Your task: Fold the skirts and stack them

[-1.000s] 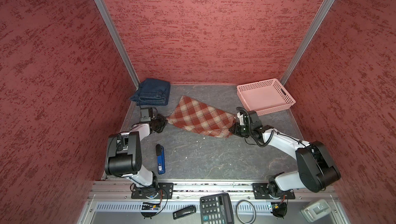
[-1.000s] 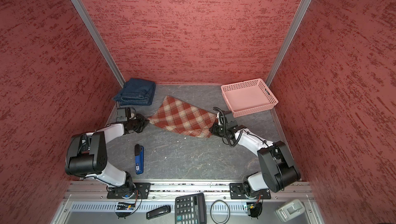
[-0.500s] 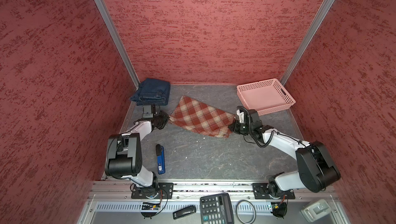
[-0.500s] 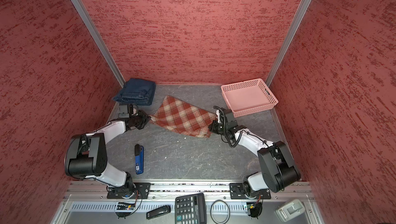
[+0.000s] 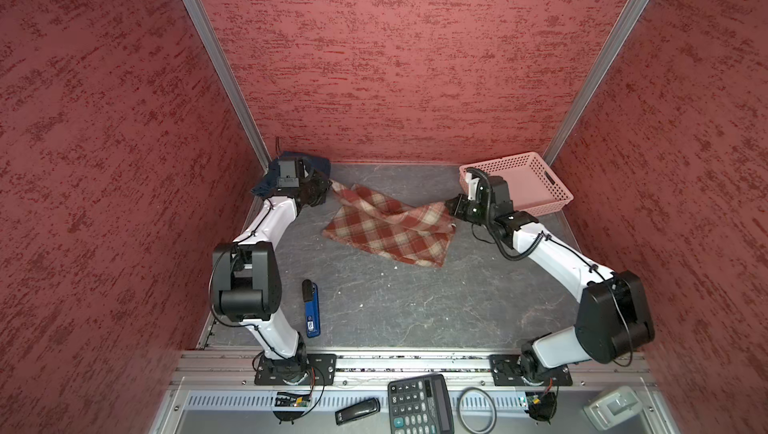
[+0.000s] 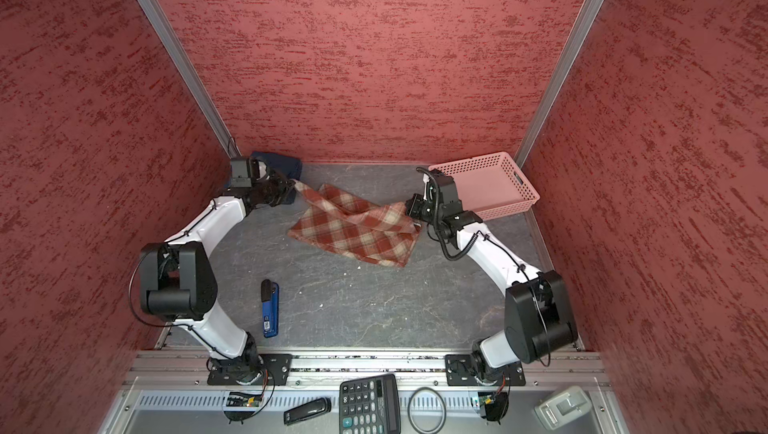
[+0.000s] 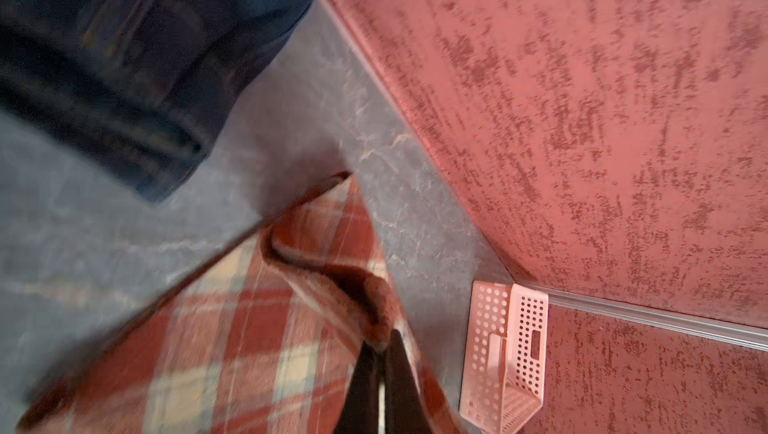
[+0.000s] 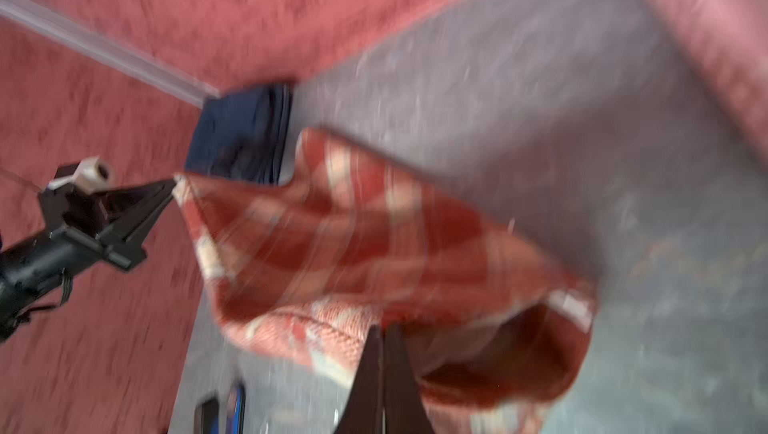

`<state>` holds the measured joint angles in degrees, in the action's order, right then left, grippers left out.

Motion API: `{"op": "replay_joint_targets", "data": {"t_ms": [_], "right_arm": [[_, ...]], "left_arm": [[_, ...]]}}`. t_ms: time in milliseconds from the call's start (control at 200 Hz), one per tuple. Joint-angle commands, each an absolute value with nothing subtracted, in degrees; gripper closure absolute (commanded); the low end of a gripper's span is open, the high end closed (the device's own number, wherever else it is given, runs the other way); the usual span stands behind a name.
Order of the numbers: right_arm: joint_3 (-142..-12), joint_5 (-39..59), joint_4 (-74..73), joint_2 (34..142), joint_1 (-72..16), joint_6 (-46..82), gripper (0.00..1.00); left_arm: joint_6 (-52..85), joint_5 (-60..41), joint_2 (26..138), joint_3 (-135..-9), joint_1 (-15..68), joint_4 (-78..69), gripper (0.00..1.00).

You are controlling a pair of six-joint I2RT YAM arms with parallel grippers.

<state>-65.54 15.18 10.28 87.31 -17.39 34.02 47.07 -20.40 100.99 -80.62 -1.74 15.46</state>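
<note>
Matting (image 5: 415,307), grey and marbled, covered the tabletop, boxed in on 3 sides by red textured walls (image 5: 395,58) that met at aluminium corner posts (image 5: 214,62). A metal shelf (image 5: 232,419) along the 6 o'clock edge carried a calculator (image 5: 419,407). At 8 o'clock on the matting lay a blue device (image 5: 311,311) with a black cap.

The pink perforated basket (image 5: 548,205) sat in the 1 o'clock corner. Only its own dotted floor showed inside, and the right arm's wrist covered its 9 o'clock end.

Folded dark blue denim (image 6: 286,164) was piled in the 11 o'clock corner, partly behind the left wrist; the number of pieces could not be read. The plaid skirt (image 5: 386,232) lay between denim and basket, its 6 o'clock part flat on the matting and its 12 o'clock edge raised and sagging between the arms. The left gripper (image 5: 329,186), pressed together, pinched the skirt's 10 o'clock corner just beside the denim. The right gripper (image 5: 450,204), likewise clamped, pinched the 3 o'clock corner just in front of the basket. Both wrist views, blurred, showed dark fingertips (image 7: 361,378) closed on plaid cloth.
</note>
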Motion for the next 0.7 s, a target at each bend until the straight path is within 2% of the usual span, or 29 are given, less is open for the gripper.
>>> {"op": "replay_joint_targets", "data": {"t_ms": [0,135,331,526,696], "right_arm": [[-72.05,12.57,13.68,90.84,-14.56,31.1,1.0],[-80.84,13.3,13.17,97.36,-11.31,29.29,1.0],[-95.84,15.53,13.5,108.52,-9.52,28.05,1.0],[-108.0,16.02,15.02,117.1,-7.96,27.1,1.0],[-109.79,16.64,16.13,118.43,-7.97,25.57,1.0]], "left_arm": [[42.85,-19.21,106.14,-89.93,-0.86,18.77,1.0],[41.25,-19.65,111.15,-99.88,-0.33,19.77,1.0],[38.73,-18.98,113.35,-105.83,-0.27,20.39,1.0],[37.45,-20.59,121.26,-116.28,-1.03,23.36,1.0],[36.11,-23.17,123.55,-118.98,-0.73,25.1,1.0]]}}
